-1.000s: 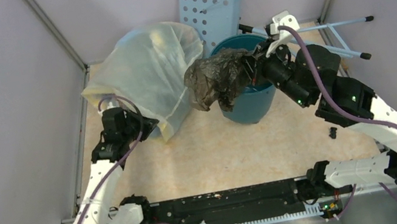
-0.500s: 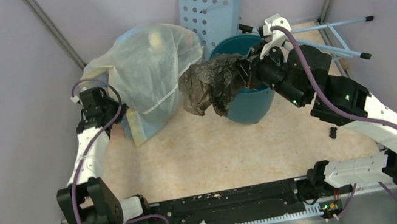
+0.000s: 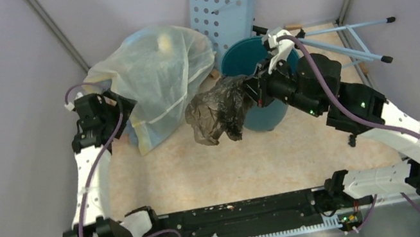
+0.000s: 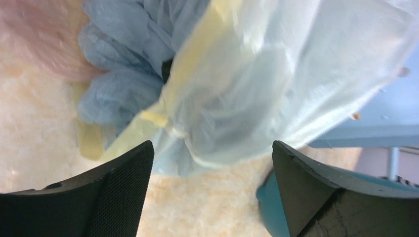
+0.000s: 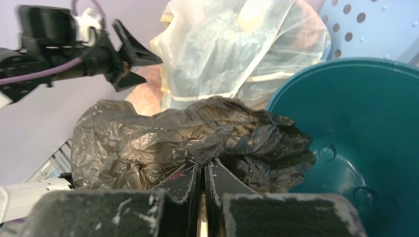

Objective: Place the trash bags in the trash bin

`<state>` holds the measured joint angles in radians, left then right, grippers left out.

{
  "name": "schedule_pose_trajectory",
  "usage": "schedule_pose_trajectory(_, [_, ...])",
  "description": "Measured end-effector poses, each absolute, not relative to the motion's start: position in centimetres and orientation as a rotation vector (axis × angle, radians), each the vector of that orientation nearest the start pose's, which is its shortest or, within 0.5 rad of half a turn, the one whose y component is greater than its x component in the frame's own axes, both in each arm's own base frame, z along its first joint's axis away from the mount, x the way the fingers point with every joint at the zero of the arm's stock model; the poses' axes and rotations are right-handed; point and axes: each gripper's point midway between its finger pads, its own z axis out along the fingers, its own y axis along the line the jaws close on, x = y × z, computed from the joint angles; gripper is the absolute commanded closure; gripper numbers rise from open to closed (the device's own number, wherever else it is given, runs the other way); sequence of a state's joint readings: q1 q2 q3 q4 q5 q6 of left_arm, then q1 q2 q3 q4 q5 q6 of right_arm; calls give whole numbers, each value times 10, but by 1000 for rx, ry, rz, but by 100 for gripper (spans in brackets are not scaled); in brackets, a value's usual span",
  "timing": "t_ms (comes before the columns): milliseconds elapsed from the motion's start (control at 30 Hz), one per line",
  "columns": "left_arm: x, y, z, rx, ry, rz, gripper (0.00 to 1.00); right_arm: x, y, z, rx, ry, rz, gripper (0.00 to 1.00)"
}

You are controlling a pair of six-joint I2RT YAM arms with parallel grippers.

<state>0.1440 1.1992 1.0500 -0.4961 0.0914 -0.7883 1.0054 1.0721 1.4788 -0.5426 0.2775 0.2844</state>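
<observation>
The trash bag (image 3: pixel 216 114) hangs outside the trash bin (image 3: pixel 267 118), at its left rim, pinched in the closed jaws of the right gripper (image 5: pixel 203 170); the left gripper (image 3: pixel 118 108) jaws gape empty beside the pale bag (image 3: pixel 159 68)

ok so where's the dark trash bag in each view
top external: dark trash bag centre, hanging left of the teal bin, pinched by the right gripper.
left wrist: not in it.
right wrist: dark trash bag centre, just above the shut gripper.
shared landmark: the pale stuffed bag, in all three.
</observation>
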Motion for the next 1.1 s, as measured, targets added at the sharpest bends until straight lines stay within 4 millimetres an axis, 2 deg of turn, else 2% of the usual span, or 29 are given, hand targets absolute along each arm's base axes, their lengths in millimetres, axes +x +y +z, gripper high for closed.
schedule_pose_trajectory(167, [312, -14, 240, -980, 1946, -573, 5, 204, 262, 408, -445, 1732, 730, 100])
schedule_pose_trajectory(233, [297, -27, 248, -965, 1938, -628, 6, 199, 266, 394, -474, 1761, 750, 100])
schedule_pose_trajectory(333, [289, -50, 255, -885, 1952, -716, 8, 191, 274, 363, -516, 1838, 785, 100])
schedule_pose_trajectory(433, [283, -90, 258, -740, 1993, -847, 7, 181, 277, 315, -543, 1965, 791, 100])
schedule_pose_trajectory(467, [279, -111, 258, -667, 2021, -901, 6, 178, 275, 300, -545, 2008, 782, 100])
schedule_pose_trajectory(567, [272, -157, 256, -510, 2083, -999, 3, 169, 259, 254, -522, 2139, 723, 100])
schedule_pose_trajectory(600, [271, -171, 255, -466, 2102, -1015, 1, 167, 253, 245, -505, 2167, 700, 100])
schedule_pose_trajectory(700, [274, -203, 255, -362, 2157, -1015, 1, 161, 226, 228, -425, 2220, 628, 100])
schedule_pose_trajectory(867, [306, -253, 279, -191, 2156, -975, 1, 151, 189, 232, -288, 2191, 621, 100])
schedule_pose_trajectory(1033, [341, -281, 300, -117, 2107, -956, 2, 138, 163, 219, -141, 2229, 627, 100])
schedule_pose_trajectory(1100, [350, -287, 300, -112, 2104, -951, 8, 135, 155, 213, -88, 2256, 608, 100])
